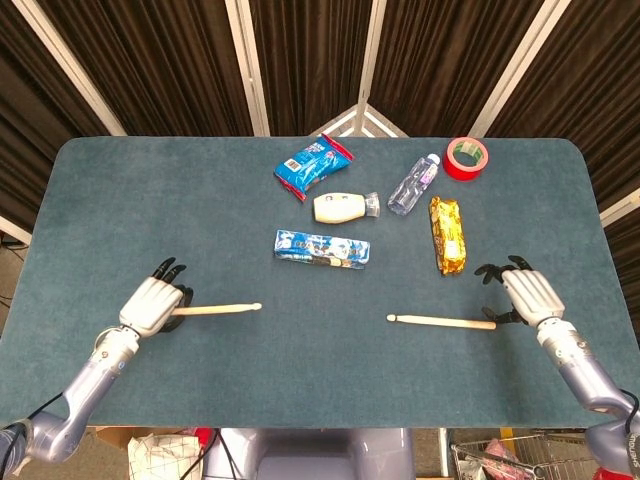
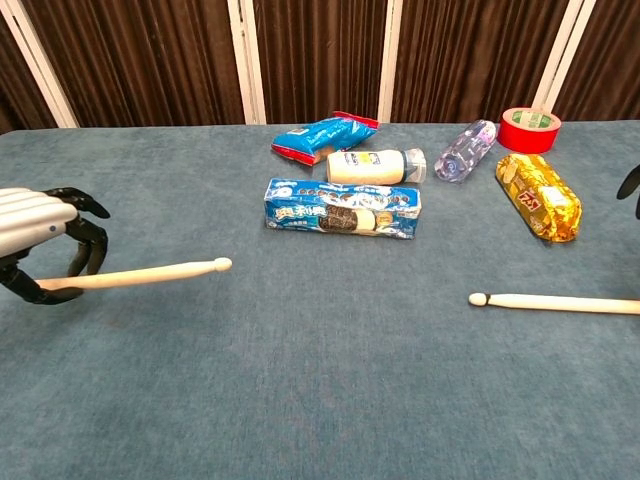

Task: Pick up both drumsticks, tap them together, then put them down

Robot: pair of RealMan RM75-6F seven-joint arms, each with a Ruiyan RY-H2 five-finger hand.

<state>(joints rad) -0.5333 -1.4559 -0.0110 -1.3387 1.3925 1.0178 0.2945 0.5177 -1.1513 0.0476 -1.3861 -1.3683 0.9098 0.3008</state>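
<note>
Gripping one drumstick (image 1: 222,309), left hand (image 1: 152,305); right hand (image 1: 530,295) open beside other drumstick (image 1: 441,321), on table (image 1: 150,200).

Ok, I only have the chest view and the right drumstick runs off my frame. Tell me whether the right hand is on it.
Observer: No grip. The right hand hangs open with its fingers spread, just beyond the stick's butt end.
Operator: Give me the whole lie of that stick.
Observer: The right drumstick lies flat on the table, tip toward the table's middle and butt end by the hand's thumb side. I cannot tell if they touch.
Operator: Name what else is close to that hand.
Observer: The gold snack packet, farther back and inward, clearly apart from the fingers.
</note>
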